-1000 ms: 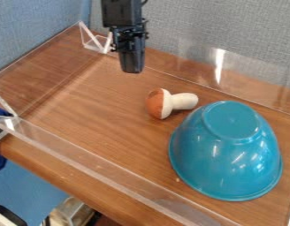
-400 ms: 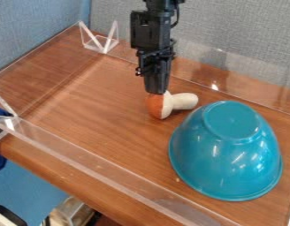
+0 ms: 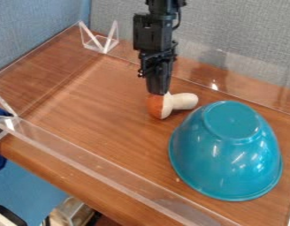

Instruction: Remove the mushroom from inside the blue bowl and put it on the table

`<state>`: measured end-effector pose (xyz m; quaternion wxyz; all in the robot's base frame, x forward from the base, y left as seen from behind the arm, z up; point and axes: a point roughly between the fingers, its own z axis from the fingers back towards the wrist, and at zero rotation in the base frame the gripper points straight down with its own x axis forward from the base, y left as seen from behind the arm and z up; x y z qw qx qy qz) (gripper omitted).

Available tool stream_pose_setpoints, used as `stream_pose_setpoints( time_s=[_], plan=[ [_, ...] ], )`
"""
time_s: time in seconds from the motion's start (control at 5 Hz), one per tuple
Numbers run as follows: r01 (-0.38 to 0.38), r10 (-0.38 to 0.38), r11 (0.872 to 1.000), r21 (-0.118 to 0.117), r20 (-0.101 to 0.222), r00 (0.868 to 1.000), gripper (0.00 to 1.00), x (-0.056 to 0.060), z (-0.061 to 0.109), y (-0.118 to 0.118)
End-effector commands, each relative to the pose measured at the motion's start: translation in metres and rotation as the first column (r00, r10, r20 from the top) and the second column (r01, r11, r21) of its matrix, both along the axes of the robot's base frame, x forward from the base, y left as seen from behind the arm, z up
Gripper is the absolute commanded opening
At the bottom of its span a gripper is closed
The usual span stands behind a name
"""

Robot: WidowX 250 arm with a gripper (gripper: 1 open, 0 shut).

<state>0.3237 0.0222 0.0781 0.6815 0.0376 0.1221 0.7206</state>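
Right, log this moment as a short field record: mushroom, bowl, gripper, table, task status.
mushroom: lying on its side on the table, outside the bowl, cap toward the left of the picture
blue bowl: on the table, upside down, inside not visible
gripper: shut, pointing down, its tip just over the mushroom's cap; contact cannot be told
table: brown wood-grain, clear low walls around it
task status: mushroom already out of the bowl and on the table

Robot lab test bench: wood-grain tabletop [image 3: 77,88] fenced by clear acrylic walls [image 3: 100,172], grey-blue fabric partition [image 3: 41,26] behind.
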Motion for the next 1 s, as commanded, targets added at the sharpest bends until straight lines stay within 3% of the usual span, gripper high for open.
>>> stream_pose_setpoints(
  time_s=[0.0, 0.2, 0.6, 0.8],
  plan=[
    [-0.069, 0.068, 0.998, 0.015, 0.054, 0.996, 0.0, 0.007, 0.011, 0.014],
    [-0.115, 0.114, 0.993, 0.019, 0.058, 0.992, 0.0, 0.006, 0.01, 0.023],
    [-0.122, 0.12, 0.992, 0.024, 0.076, 0.99, 0.0, 0.014, -0.02, 0.052],
    [-0.048, 0.047, 0.999, 0.016, 0.078, 0.996, 0.0, 0.029, -0.028, 0.052]
  ],
)
